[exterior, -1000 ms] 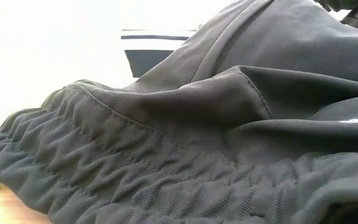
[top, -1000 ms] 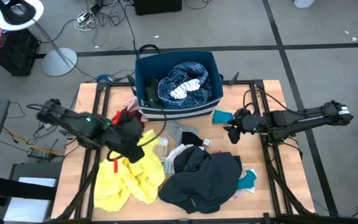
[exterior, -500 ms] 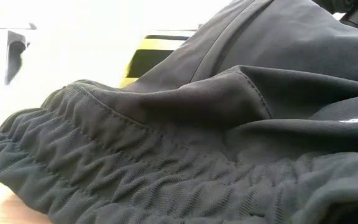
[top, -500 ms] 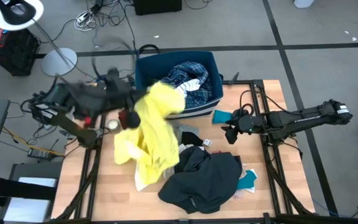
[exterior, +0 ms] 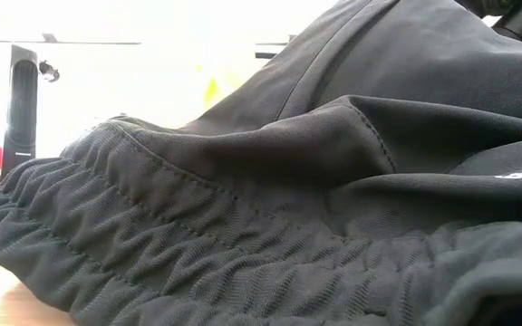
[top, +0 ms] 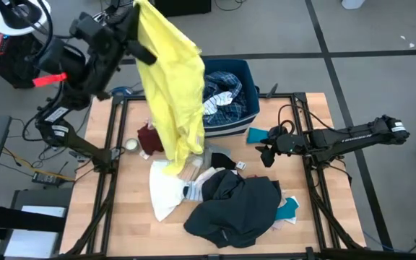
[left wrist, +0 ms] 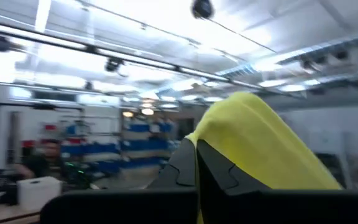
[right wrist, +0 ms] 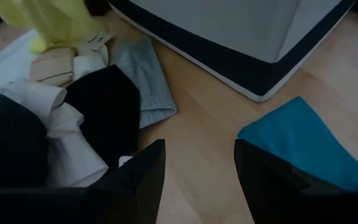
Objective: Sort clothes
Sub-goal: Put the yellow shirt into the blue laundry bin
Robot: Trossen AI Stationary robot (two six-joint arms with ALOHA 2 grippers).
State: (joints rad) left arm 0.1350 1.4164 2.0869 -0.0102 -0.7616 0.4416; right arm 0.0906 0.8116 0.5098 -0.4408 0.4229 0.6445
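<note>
The left gripper (top: 137, 9) is raised high beyond the desk's far left corner, its fingers clamped together on the top of a large soft yellow garment (top: 170, 87). The garment hangs in a long drape, its lower end trailing over the heap of clothes in the middle of the wooden desk (top: 316, 209), just beside the navy blue fabric bin with white stripes (top: 244, 72) at the far edge. A blue plaid garment (top: 219, 90) already lies in that bin.

The right gripper (top: 268, 155) waits low near the right edge, fingers apart and holding nothing, next to a flat teal cloth (right wrist: 303, 146). Under the yellow drape lie a white garment (top: 166, 191) and a small maroon piece (top: 148, 137); a bulky dark grey jacket (top: 237, 206) fills the near middle, with a folded light grey cloth (right wrist: 138, 78) beside it.

The risk I see is the trailing hem. If the arm swings toward the bin without lifting further, the hem could drag smaller pieces across the desk, or catch on the bin's rim and tip it. A grip on only one edge of so heavy a drape might also slip.
</note>
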